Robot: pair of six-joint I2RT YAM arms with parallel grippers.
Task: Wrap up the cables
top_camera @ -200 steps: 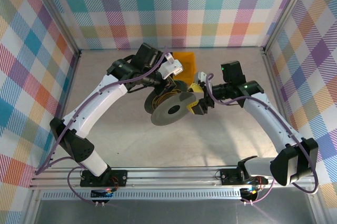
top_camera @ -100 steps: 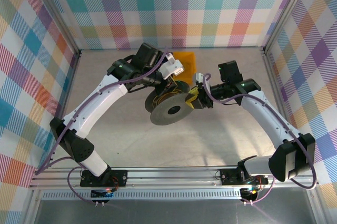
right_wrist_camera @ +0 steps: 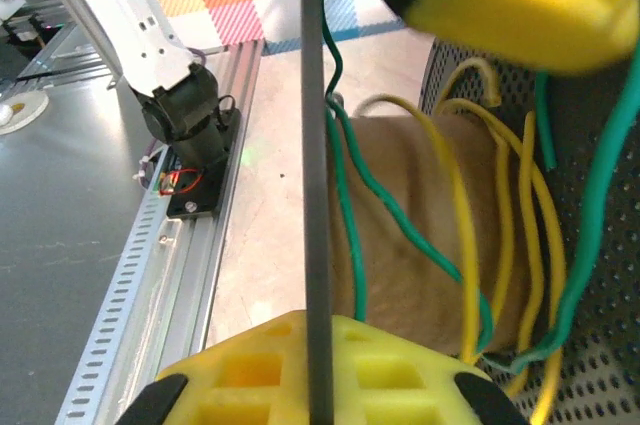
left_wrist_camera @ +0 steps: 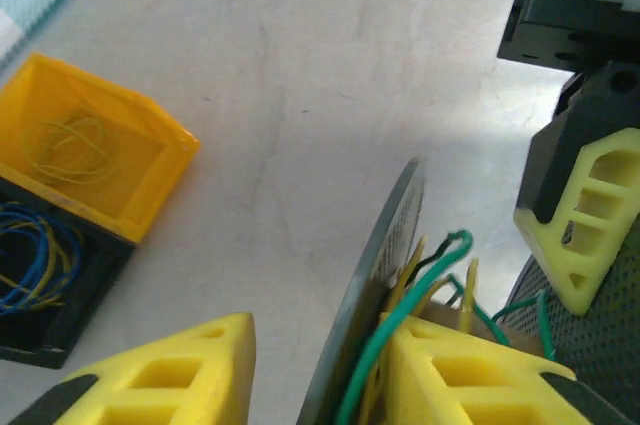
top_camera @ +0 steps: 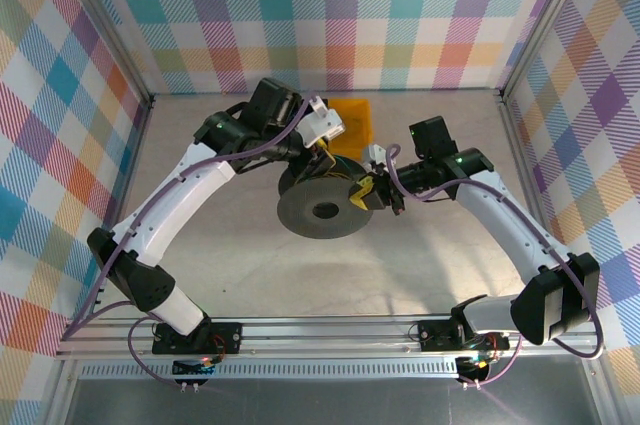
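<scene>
1. We find the right gripper (right_wrist_camera: 315, 365) with its jaws closed on the thin flange of the spool (top_camera: 300, 217).
2. The left gripper (left_wrist_camera: 318, 370) has its jaws wide, straddling the other flange edge above the table (left_wrist_camera: 300, 95).
3. The teal-green cable (right_wrist_camera: 400, 220) loops loosely round the spool core, between the flanges, and passes just beside one left finger.
4. We judge the left arm nearer for the next turn.

You have a green cable (right_wrist_camera: 338, 160) and a yellow cable (right_wrist_camera: 461, 235) looped loosely (kinked) round the spool's core (right_wrist_camera: 400, 295); a blue coil (left_wrist_camera: 30, 250) lies in a black bin (left_wrist_camera: 60, 340).
</scene>
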